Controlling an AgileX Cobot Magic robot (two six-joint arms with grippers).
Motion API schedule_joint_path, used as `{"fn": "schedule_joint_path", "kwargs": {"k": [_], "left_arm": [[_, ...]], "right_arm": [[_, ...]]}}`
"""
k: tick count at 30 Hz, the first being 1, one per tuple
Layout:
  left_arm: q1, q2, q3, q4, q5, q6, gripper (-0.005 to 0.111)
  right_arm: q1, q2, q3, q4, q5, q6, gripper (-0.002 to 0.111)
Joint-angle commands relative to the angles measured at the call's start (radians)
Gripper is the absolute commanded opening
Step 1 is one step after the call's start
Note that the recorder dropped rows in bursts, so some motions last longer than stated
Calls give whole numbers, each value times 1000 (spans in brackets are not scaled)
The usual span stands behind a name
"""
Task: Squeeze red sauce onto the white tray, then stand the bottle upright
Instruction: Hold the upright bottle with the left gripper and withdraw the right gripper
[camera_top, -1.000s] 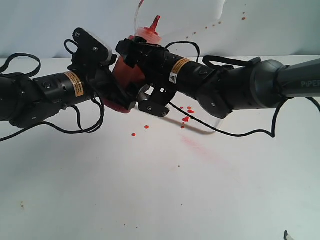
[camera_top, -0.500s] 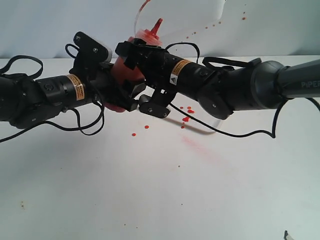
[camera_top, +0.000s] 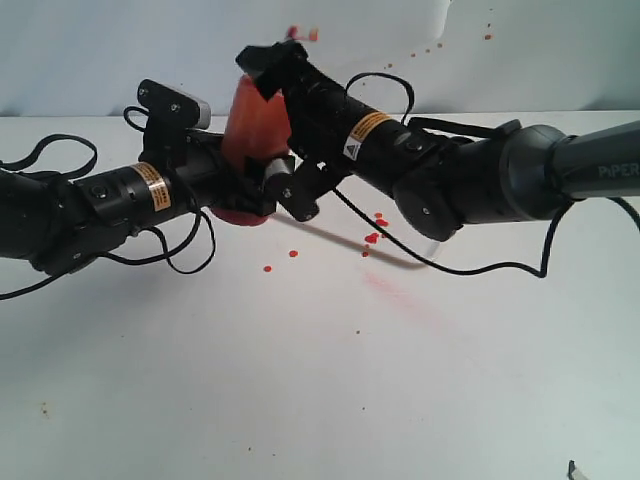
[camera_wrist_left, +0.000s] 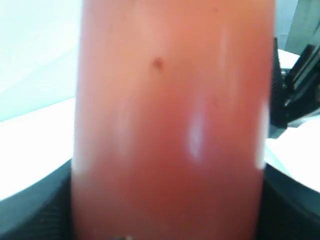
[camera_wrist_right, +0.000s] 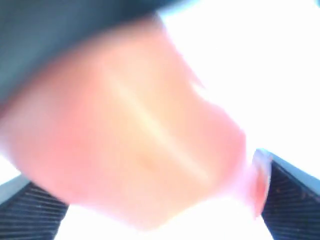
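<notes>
Orange-red and translucent, the bottle (camera_top: 255, 125) now sits nearly upright between the two arms, straightened from its lean of half a second ago. The left gripper (camera_top: 243, 197) stays clamped round its base. The right gripper (camera_top: 277, 122) has swung upward astride its upper body, but whether those pads press it I cannot tell. Red sauce (camera_top: 372, 238) drops lie unchanged beneath the right arm.

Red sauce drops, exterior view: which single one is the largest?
The irregular red sauce splatter right of the bottle; the other drops are small round dots.
</notes>
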Motion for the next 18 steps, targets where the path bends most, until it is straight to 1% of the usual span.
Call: {"fn": "schedule_joint_path", "kwargs": {"k": [1, 4, 8, 12, 15, 18], "left_arm": [[35, 17, 4, -22, 0, -14, 0], [58, 17, 4, 0, 3, -18, 0], [60, 17, 4, 7, 5, -18, 0], [60, 17, 4, 8, 3, -18, 0], [60, 17, 4, 10, -3, -18, 0], [60, 17, 8, 23, -4, -21, 0]], "right_arm": [[29, -38, -18, 119, -216, 160, 85], [40, -38, -18, 182, -257, 221, 85], [43, -38, -18, 281, -329, 300, 85], [43, -45, -18, 450, -475, 463, 85], [43, -54, -18, 570, -483, 544, 85], [43, -77, -18, 737, -483, 641, 85]]}}
